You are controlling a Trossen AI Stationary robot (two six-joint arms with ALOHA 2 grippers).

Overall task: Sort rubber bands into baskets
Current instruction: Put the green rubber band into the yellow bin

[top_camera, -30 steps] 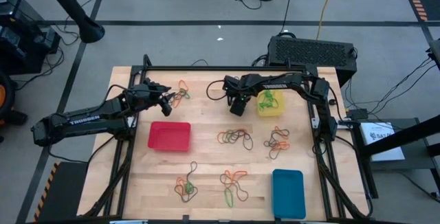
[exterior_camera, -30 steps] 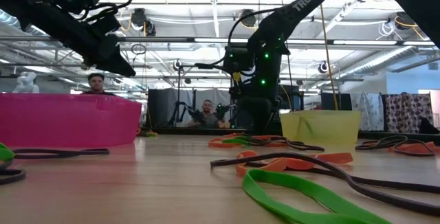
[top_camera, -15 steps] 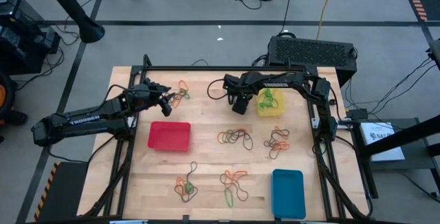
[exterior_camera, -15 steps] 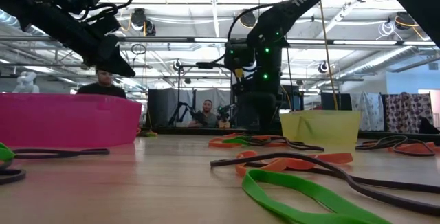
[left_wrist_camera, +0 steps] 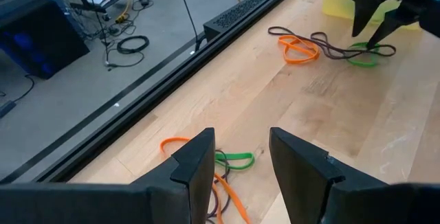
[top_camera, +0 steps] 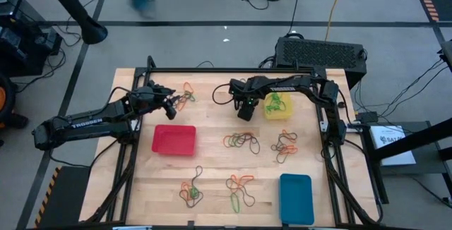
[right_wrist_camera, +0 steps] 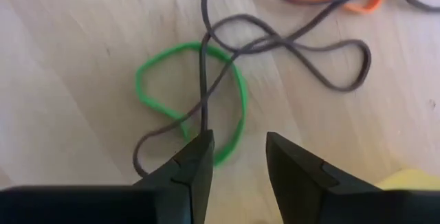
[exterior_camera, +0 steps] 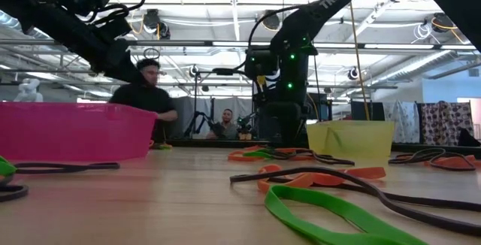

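Rubber bands in orange, green and dark lie in loose heaps on the wooden table [top_camera: 212, 159]. My right gripper [right_wrist_camera: 237, 157] points down, open, just above a green band [right_wrist_camera: 150, 95] crossed by a dark band [right_wrist_camera: 289, 42], left of the yellow basket [top_camera: 278, 108], which holds green bands. Whether its fingertips touch the bands does not show. My left gripper [left_wrist_camera: 240, 157] hovers open at the far left, over a small heap [left_wrist_camera: 227, 161] of orange and green bands. The red basket [top_camera: 174, 139] and the blue basket [top_camera: 296, 198] rest on the table.
More band heaps lie mid-table [top_camera: 241, 141], right of it [top_camera: 284, 146] and near the front [top_camera: 191, 189], [top_camera: 240, 190]. A black rail [top_camera: 226, 70] runs along the far edge. A person [exterior_camera: 146, 95] stands beyond the table.
Both grippers and the bands have kept still. Beyond the far edge, a person has walked into fuller view behind the red basket.
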